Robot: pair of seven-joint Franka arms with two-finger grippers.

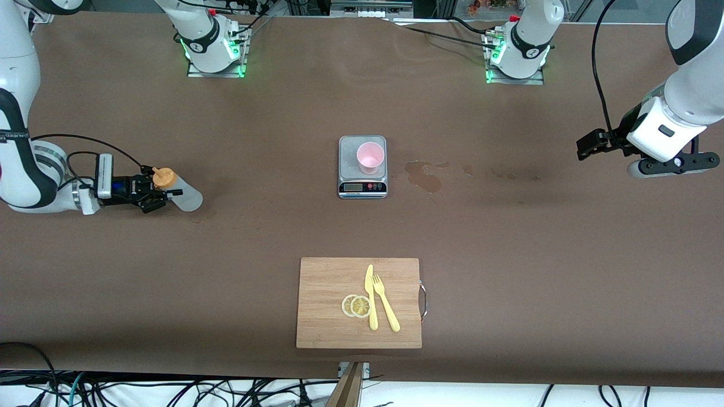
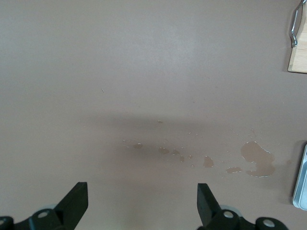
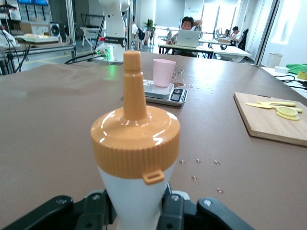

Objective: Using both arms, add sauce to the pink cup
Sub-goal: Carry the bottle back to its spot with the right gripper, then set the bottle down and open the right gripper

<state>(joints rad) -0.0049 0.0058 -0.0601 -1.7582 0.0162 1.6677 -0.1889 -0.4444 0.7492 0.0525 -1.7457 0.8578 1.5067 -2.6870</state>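
Note:
The sauce bottle [image 1: 180,192], whitish with an orange-yellow nozzle cap, stands near the right arm's end of the table. My right gripper [image 1: 154,195] is shut on it just below the cap; in the right wrist view the fingers [image 3: 175,211] press both sides of the bottle [image 3: 136,139]. The pink cup [image 1: 370,157] stands upright on the grey kitchen scale [image 1: 362,183] at mid-table, and it also shows in the right wrist view [image 3: 164,72]. My left gripper [image 1: 588,144] is open and empty, up over the left arm's end of the table, with nothing between its fingertips [image 2: 141,201].
A brown stain [image 1: 424,176] with small drops lies beside the scale toward the left arm's end; it also shows in the left wrist view [image 2: 256,158]. A wooden cutting board [image 1: 328,305] with a yellow knife, a fork and lemon slices lies nearer the front camera.

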